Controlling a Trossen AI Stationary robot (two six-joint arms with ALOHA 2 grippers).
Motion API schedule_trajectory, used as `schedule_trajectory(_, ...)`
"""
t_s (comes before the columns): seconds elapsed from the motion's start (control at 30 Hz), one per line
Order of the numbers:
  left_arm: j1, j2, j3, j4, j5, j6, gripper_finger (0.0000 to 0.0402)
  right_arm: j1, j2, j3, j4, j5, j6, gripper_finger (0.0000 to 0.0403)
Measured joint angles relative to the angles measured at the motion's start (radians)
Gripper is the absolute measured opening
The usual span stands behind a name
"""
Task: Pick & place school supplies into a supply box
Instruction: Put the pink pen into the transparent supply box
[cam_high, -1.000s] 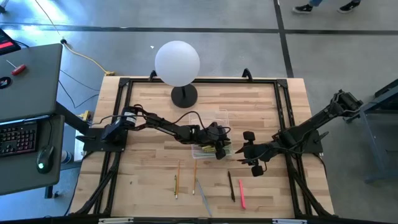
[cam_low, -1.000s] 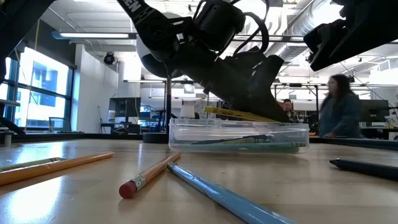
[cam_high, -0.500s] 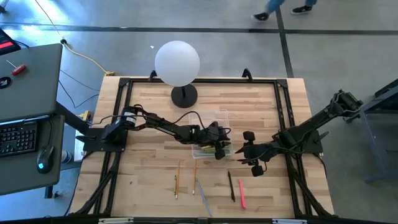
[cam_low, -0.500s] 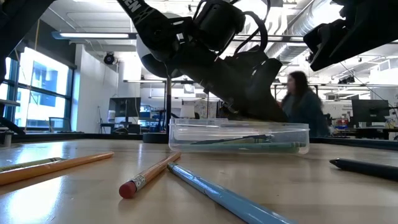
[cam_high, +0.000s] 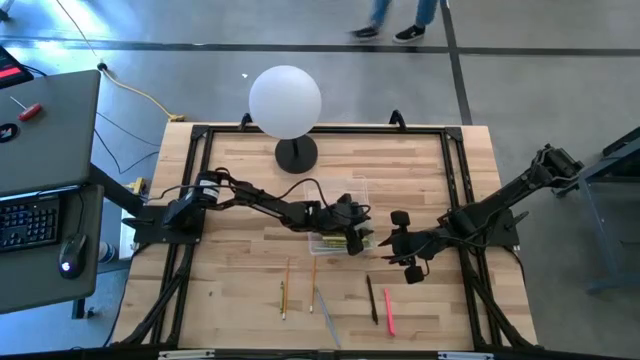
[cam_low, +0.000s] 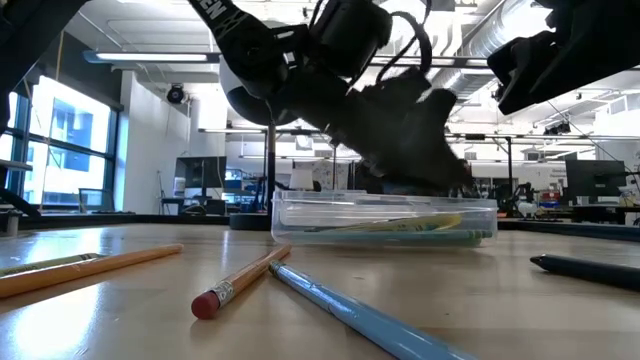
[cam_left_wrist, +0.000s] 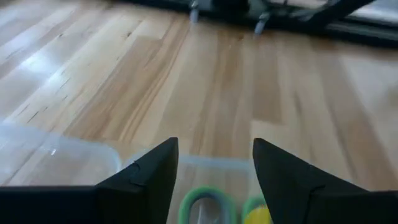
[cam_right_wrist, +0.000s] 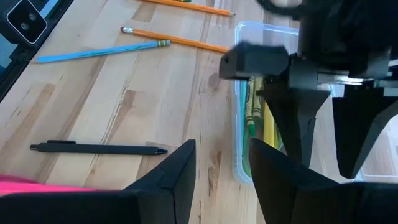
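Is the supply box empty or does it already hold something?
Not empty. The supply box holds a yellow pencil, a green one, and green-handled scissors.

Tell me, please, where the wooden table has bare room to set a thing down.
Free: the wooden table left of the white globe lamp, and right of it. Crowded: around the clear plastic box under the left gripper, and the front pencils.

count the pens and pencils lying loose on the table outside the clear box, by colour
orange pencils: 2
blue pencil: 1
black pen: 1
red pen: 1
total: 5
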Motion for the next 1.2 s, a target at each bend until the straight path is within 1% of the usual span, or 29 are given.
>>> schedule_trajectory(0.2,0.0,-0.07,0.0,-0.007,0.005,0.003,0.0223,0.0,0.0,0.0,-0.004,-0.007,0.005,0.0129)
schedule_trajectory(0.3,0.0,-0.131,0.0,-0.018,0.005,0.048,0.0214,0.0,0.0,0.0,-0.009,-0.058,0.001,0.0129)
schedule_trajectory(0.43,-0.002,-0.232,0.0,-0.034,0.008,0.088,0.021,0.007,0.0,-0.053,0.066,-0.145,0.001,0.0129)
schedule_trajectory(0.53,-0.002,-0.319,0.0,-0.054,0.009,0.089,0.0212,0.034,0.0,-0.134,0.215,-0.224,0.0,0.0129)
schedule_trajectory(0.6,-0.002,-0.371,0.002,-0.075,0.009,0.087,0.0213,0.059,0.0,-0.202,0.38,-0.306,-0.025,0.0129)
schedule_trajectory(0.67,-0.002,-0.415,0.002,-0.102,0.009,0.081,0.0213,0.086,0.0,-0.266,0.58,-0.372,-0.109,0.0129)
schedule_trajectory(0.77,-0.002,-0.459,0.002,-0.111,0.015,0.079,0.0213,0.131,0.0,-0.347,0.837,-0.382,-0.331,0.0129)
schedule_trajectory(0.8,-0.002,-0.469,0.002,-0.111,0.024,0.079,0.0213,0.143,0.0,-0.365,0.891,-0.374,-0.396,0.0129)
schedule_trajectory(0.87,-0.001,-0.483,0.002,-0.114,0.048,0.079,0.0213,0.163,0.007,-0.387,0.946,-0.327,-0.475,0.0129)
schedule_trajectory(0.93,-0.002,-0.49,0.002,-0.138,0.071,0.077,0.0213,0.168,0.034,-0.38,0.949,-0.296,-0.514,0.0129)
schedule_trajectory(0.97,-0.002,-0.49,0.002,-0.139,0.084,0.071,0.0213,0.168,0.056,-0.367,0.942,-0.305,-0.522,0.0129)
schedule_trajectory(1.03,-0.002,-0.49,0.002,-0.14,0.102,0.029,0.0214,0.164,0.116,-0.329,0.934,-0.362,-0.526,0.0128)
schedule_trajectory(1.2,-0.001,-0.49,0.002,-0.099,0.138,-0.075,0.0214,0.148,0.306,-0.208,0.934,-0.55,-0.567,0.0128)
